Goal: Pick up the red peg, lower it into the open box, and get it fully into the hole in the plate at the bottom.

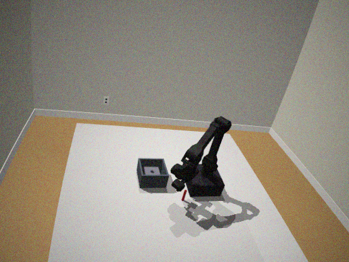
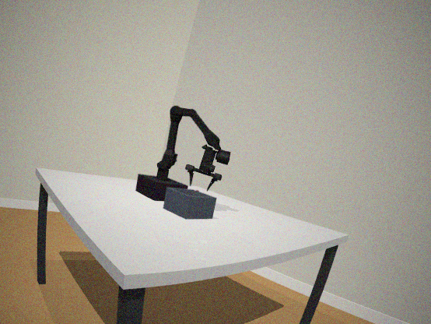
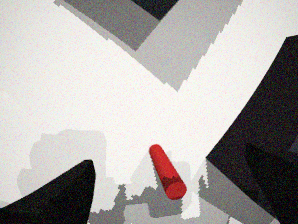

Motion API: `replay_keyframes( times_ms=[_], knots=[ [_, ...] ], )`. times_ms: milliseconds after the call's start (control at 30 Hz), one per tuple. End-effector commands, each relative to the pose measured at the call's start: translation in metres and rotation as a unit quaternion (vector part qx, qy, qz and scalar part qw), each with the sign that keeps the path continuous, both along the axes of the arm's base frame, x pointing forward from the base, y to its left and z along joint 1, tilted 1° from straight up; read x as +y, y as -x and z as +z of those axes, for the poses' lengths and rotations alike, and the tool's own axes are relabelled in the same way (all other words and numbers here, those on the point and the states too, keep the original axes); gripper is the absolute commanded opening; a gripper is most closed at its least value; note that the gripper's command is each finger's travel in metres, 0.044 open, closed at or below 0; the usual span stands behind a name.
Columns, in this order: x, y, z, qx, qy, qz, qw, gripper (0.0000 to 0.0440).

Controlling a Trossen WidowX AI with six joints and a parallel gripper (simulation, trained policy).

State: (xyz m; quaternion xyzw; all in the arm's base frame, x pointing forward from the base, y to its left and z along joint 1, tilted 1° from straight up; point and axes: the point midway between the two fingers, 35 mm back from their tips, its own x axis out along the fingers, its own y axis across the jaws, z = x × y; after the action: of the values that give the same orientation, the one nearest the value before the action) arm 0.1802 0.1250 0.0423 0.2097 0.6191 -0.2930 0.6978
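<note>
The red peg (image 1: 184, 195) (image 3: 164, 167) appears to stand upright on the white table, in front of the arm's base. In the exterior view it is mostly hidden behind the box. The open dark box (image 1: 153, 181) (image 2: 190, 206) stands to the peg's left in the top view; the plate (image 1: 147, 170) with its hole shows at its bottom, with nothing in the hole. My gripper (image 2: 199, 188) (image 3: 173, 160) is open and empty, pointing down above the table near the peg. In the wrist view the peg shows between the two fingers, below them. In the top view the fingertips are hard to make out.
The arm's black base (image 1: 205, 186) (image 2: 155, 188) stands just behind and to the right of the peg in the top view. The white table (image 1: 104, 208) (image 2: 233, 241) carries the box and base. Arm shadows fall around the peg. A box corner (image 3: 159, 6) shows at the wrist view's top.
</note>
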Motion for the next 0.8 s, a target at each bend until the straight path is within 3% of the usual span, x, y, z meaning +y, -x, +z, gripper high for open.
replay_keyframes(
  times_ms=[0,433,567,767],
  knots=[
    [-0.002,0.005,-0.018,0.012,0.000,-0.028,1.000,0.0417],
    [0.002,0.012,-0.064,0.002,-0.030,-0.080,0.996,0.0394],
    [0.001,0.017,-0.073,0.010,-0.033,-0.095,0.995,0.0315],
    [0.001,0.021,-0.077,0.031,-0.040,-0.107,0.993,0.0161]
  ],
)
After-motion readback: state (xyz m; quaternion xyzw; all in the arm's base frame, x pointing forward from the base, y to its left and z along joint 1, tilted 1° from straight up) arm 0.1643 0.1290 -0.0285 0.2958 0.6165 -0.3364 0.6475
